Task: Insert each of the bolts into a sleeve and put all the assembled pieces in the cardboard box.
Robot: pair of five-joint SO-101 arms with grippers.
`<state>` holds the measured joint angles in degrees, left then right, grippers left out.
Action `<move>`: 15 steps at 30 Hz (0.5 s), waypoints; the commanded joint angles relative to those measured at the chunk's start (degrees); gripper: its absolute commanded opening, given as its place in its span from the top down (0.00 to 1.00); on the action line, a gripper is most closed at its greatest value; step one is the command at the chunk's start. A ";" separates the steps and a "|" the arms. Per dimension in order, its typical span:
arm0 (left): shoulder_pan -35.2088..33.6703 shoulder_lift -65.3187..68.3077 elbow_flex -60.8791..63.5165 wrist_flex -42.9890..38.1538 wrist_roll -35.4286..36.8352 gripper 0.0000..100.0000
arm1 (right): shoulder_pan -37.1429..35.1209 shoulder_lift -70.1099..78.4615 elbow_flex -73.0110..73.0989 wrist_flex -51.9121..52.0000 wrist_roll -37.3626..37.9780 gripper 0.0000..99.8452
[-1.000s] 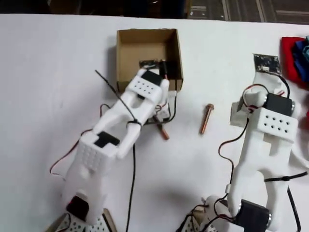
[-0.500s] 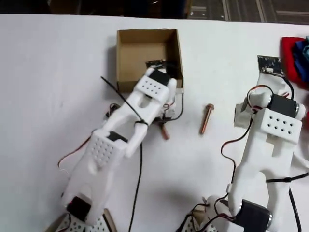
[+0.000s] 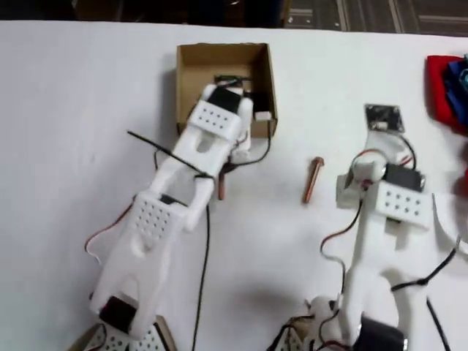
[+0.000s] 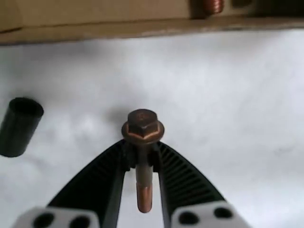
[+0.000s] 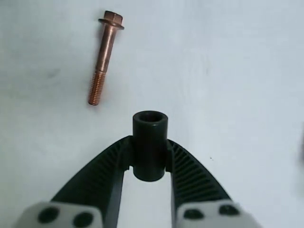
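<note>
Since the bolt [image 4: 142,129] is pinched on its smooth shank just under the flange, the chief risk, in my judgement, is that it swivels or slides between the ribbed fingers [image 4: 102,183] the moment its tip meets any resistance. A second risk lies in how it is presented. Its long axis runs along the line of the left gripper [image 4: 141,151], with the hex head out beyond the fingertips and the threaded end back toward the wrist. The end that must enter a bore therefore faces the wrong way for a straight push. The bolt hangs over bare table just short of the cardboard box [image 4: 118,29], so releasing it there would risk boxing an unassembled part. In the high view, what seems to be its threaded tail [image 3: 221,187] shows beneath the arm, pointing away from the box, though that view is poor. One black sleeve [image 4: 20,126] lies on its side near the held bolt, apart from it. The right gripper [image 5: 149,156] is closed on a second sleeve [image 5: 150,129], whose axis follows the gripper line with the open bore facing away from the wrist. A loose bolt [image 5: 105,57] lies flat nearby, head toward the far side of the table, well apart from both grippers. A copper part [image 4: 213,5], only partly visible, sits inside the box.
</note>
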<state>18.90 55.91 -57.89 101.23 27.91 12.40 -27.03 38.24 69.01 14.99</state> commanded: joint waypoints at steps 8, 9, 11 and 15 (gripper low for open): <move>-0.18 -14.42 -2.68 1.05 -3.16 0.97 | -6.81 -14.11 13.01 -10.07 0.26 0.98; -0.18 -14.68 -2.68 1.05 -3.16 0.97 | -7.16 -14.20 13.10 -10.07 0.09 0.98; 0.18 -14.86 -2.68 1.05 -3.16 0.97 | -7.60 -14.37 13.10 -9.98 0.00 0.98; 2.64 -15.03 -2.86 1.05 -3.25 0.97 | -7.78 -14.37 13.10 -10.07 0.00 0.98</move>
<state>19.52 45.80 -58.07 101.32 25.27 5.27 -39.16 51.69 60.13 14.99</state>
